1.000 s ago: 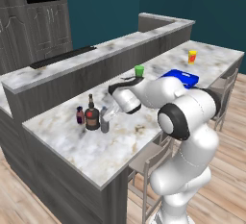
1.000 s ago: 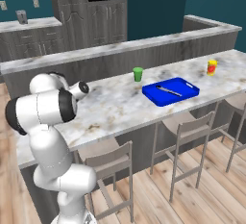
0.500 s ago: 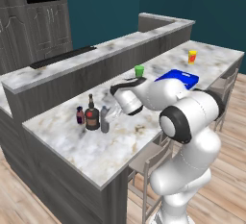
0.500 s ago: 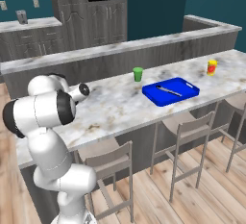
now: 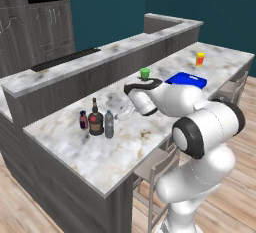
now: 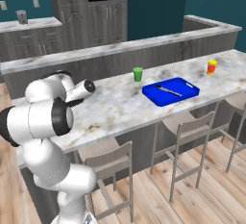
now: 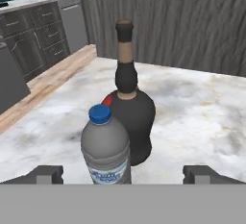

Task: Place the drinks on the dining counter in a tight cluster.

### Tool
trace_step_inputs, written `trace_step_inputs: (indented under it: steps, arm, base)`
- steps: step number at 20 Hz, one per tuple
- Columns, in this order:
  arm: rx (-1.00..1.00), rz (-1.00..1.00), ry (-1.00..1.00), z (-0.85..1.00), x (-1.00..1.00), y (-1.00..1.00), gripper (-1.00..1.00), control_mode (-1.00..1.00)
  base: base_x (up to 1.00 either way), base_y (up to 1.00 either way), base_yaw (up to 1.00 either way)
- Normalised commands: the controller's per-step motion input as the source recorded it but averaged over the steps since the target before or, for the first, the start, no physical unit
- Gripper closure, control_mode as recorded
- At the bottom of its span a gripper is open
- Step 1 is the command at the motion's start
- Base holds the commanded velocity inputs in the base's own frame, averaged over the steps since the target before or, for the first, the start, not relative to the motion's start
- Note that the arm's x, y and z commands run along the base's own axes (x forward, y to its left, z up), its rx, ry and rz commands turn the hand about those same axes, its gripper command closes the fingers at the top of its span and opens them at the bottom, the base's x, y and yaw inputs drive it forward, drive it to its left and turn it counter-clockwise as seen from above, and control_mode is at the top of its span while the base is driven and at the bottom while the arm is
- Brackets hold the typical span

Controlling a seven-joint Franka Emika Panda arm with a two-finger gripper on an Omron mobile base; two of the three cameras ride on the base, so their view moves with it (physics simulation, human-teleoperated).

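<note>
Here, in the hand view, the gripper [image 7: 122, 174] stands with its jaws wide apart, one dark fingertip [image 7: 45, 173] at the lower left and the other at the lower right. The water bottle [image 7: 105, 149] stands upright between them, nearest the camera, blue cap up, with a clear gap of marble on either side; neither tip touches it. Just behind it, and touching or nearly so, the dark brown bottle [image 7: 129, 112] rises with its thin neck and a sliver of red label at its shoulder. Beyond that the dining counter [image 7: 192, 107] runs back to the grey panelled face of the raised ledge [image 7: 182, 21].

From the left base view, the gripper [image 5: 125, 113] sits low over the marble, just to the right of the bottles. The water bottle [image 5: 109, 124], the dark brown bottle [image 5: 95, 121] and the tiny maroon bottle [image 5: 83, 120] stand close together in a short row near the left end of the dining counter [image 5: 90, 154]. Farther along the slab come the green cup [image 5: 145, 73], the blue tray [image 5: 187, 80] and, well apart at the far end, the yellow-orange cup [image 5: 200, 59].
</note>
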Motion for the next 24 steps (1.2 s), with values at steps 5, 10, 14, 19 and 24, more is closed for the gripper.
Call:
trace_step_inputs:
  steps: [5,10,14,19,24]
  arm:
    - [0.00,0.00,0.08,0.65,0.00,-0.32,-1.00,-1.00]
    - [0.00,-0.03,0.16,0.65,0.00,-0.24,-1.00,-1.00]
    - [-0.04,-0.10,0.02,0.30,-0.18,-0.08,-1.00,-1.00]
    - [-0.06,-0.20,0.01,0.31,-0.49,-0.23,-1.00,-1.00]
    - [-0.01,-0.31,0.00,0.01,-0.95,-0.43,-1.00,-1.00]
  base:
    - [0.00,0.00,0.00]
    - [0.00,0.00,0.00]
    - [0.00,0.00,0.00]
    - [0.00,0.00,0.00]
    - [0.00,0.00,0.00]
